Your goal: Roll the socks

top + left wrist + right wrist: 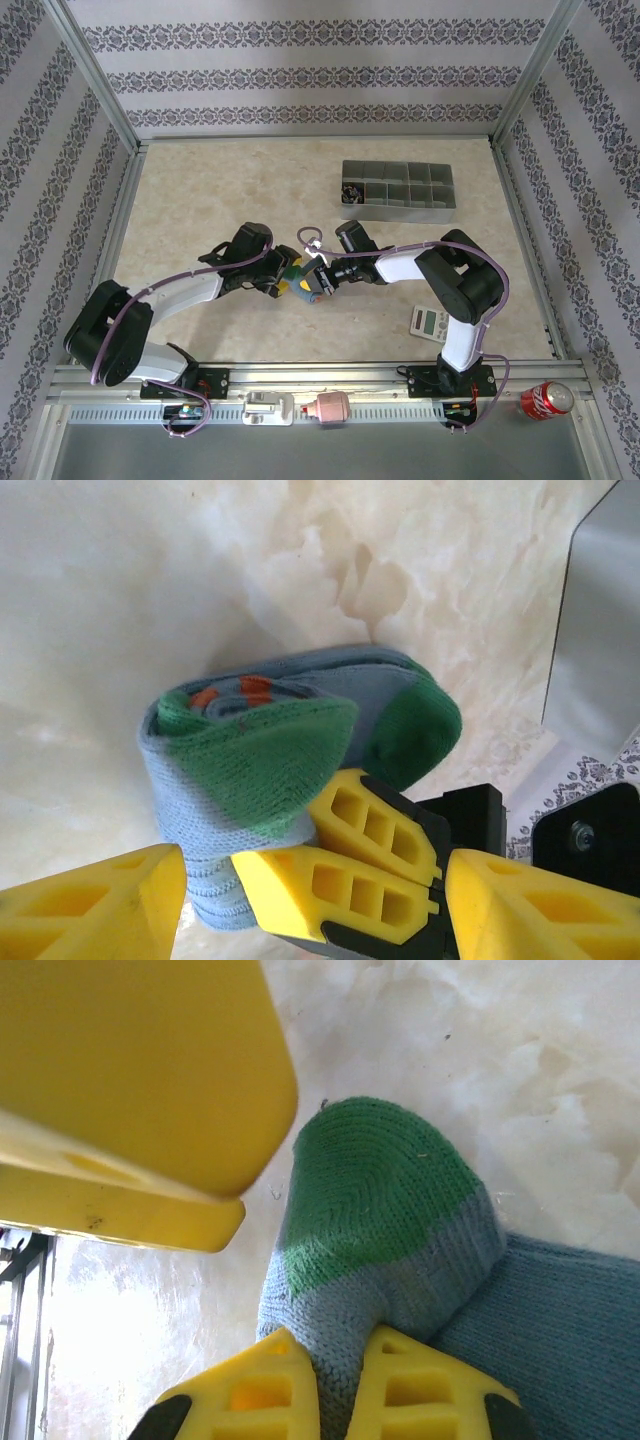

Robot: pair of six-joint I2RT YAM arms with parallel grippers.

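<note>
Grey compartment tray sits on marble-patterned table; small dark items in its near-left cell. Calculator lies nearer than the tray, well apart. Red can lies beyond that, off the tabletop.

Bench: beige marbled top, glossy, spreading on every side of the fingers.
Walls: pale paper with dark floral bands; close the far side and both flanks, well apart from the fingers.
Frame posts: bare metal, slanting at the far corners.
Rail: slotted metal strip along the near bench edge, behind the fingers.
Light: bright, even; white glare patch on the bench beside the fingers.
</note>
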